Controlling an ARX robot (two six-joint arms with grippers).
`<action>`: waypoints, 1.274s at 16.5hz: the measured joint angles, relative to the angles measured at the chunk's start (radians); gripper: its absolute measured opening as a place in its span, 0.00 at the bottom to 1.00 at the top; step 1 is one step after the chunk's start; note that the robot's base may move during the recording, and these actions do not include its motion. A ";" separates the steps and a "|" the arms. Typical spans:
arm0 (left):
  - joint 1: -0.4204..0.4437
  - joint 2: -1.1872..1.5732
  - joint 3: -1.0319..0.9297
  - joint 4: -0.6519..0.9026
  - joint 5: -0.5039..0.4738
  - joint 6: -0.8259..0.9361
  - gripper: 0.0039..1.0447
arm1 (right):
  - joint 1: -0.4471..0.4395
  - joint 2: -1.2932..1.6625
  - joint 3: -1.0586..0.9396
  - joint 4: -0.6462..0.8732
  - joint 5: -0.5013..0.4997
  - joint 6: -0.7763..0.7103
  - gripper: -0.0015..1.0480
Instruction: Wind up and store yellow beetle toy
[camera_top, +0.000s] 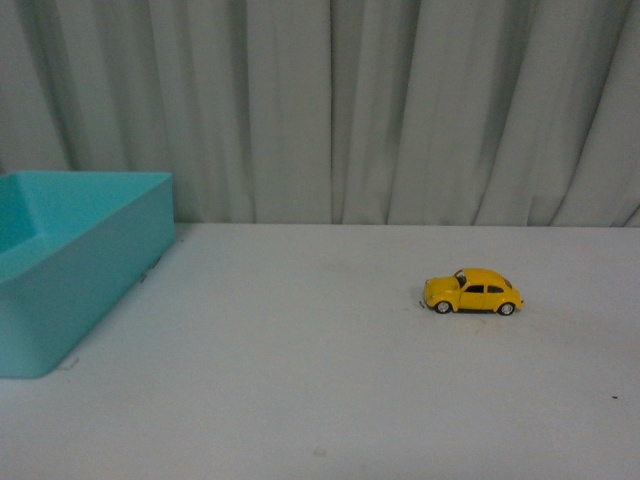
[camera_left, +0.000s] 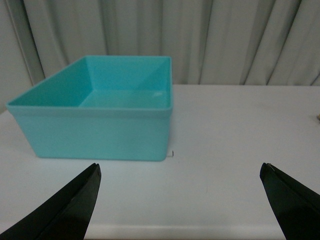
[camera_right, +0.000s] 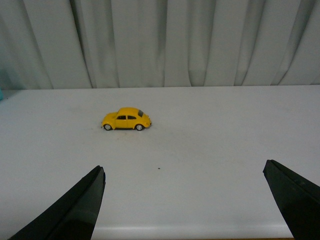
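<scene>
I see the beetle (camera_top: 473, 292) on the right, long axis left-right, out beyond my right gripper (camera_right: 183, 167), the nearer one; it and the left gripper (camera_left: 180, 167) gape empty.

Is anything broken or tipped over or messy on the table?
Nothing stands out. The yellow beetle toy sits upright on its wheels on the white table, and the turquoise bin stands level. The left end effector and right end effector are open, touching nothing.
</scene>
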 joint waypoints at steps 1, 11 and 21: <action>0.000 0.000 0.000 0.000 -0.001 0.000 0.94 | 0.000 0.000 0.000 0.000 0.001 0.000 0.94; 0.000 0.000 0.000 0.002 0.000 0.000 0.94 | 0.000 0.000 0.000 0.000 0.001 0.000 0.94; 0.000 0.000 0.000 0.001 0.000 0.000 0.94 | 0.000 0.000 0.000 0.001 0.001 0.000 0.94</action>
